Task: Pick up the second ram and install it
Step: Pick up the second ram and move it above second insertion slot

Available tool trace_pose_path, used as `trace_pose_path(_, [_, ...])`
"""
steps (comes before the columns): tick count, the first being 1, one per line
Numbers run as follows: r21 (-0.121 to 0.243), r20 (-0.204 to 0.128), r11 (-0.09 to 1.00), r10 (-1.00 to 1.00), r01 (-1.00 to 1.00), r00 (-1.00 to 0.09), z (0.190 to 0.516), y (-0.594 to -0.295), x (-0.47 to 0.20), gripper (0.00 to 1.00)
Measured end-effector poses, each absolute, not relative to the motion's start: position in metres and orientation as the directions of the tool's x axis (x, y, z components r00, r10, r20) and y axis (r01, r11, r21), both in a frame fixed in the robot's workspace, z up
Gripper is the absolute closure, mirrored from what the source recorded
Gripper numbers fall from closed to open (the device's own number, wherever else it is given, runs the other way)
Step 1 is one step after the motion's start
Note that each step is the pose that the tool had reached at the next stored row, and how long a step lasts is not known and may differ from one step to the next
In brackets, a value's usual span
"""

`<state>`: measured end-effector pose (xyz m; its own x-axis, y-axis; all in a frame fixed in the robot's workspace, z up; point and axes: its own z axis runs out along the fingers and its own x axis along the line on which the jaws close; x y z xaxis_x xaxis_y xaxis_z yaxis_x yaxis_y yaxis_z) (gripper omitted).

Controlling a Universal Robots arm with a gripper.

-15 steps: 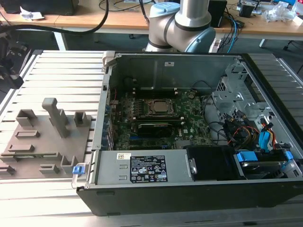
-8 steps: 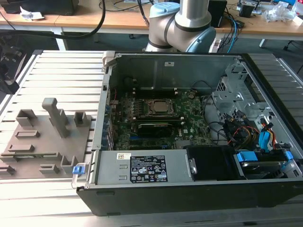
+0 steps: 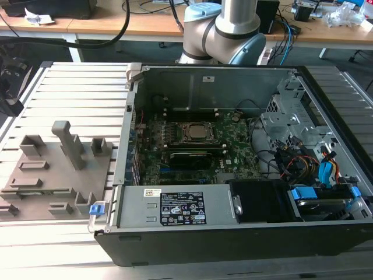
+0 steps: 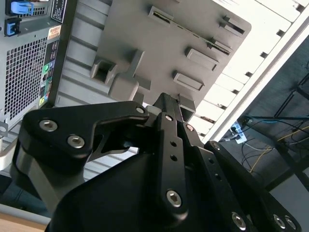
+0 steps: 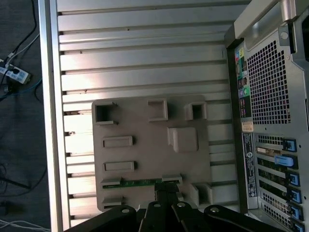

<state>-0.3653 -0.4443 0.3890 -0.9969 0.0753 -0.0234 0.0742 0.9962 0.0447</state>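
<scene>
Your end effector [image 5: 166, 192] hangs high above the grey fixture plate [image 5: 145, 145]. In both wrist views it looks drawn narrow, its dark linkage converging to a point [image 4: 166, 99], with nothing gripped that you can see.

The second ram [image 5: 140, 182] is on the plate. In the first wrist view it is a thin green strip bridging two low holder blocks, one at each end. Seen from above it is this thin, so it seems to stand on its long edge. That is likely deliberate: the blocks keep it upright and leave the top edge free along its length, so you can take it from above without touching the plate. The end effector's tip lines up close to one end of the strip, over the nearer holder block, rather than over its middle.

The plate lies flat on the slatted counter [image 3: 76, 87], just beside the computer case [image 3: 192, 245], on the exterior view's left. The case rests on its side with the cover off, so the motherboard [image 3: 233, 157] faces up. Presumably this lets a part come straight down into it, and keeping the plate alongside makes the carry short.

Judging by this, the pick has not happened yet: the stick sits in its holders and nothing is lifted.
</scene>
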Motion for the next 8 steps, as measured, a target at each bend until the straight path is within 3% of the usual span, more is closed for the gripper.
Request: trace_pose_path(8, [0.045, -0.023, 0.999, 0.027, 0.026, -0.999, 0.3891, -0.4444, -0.3654, 0.89])
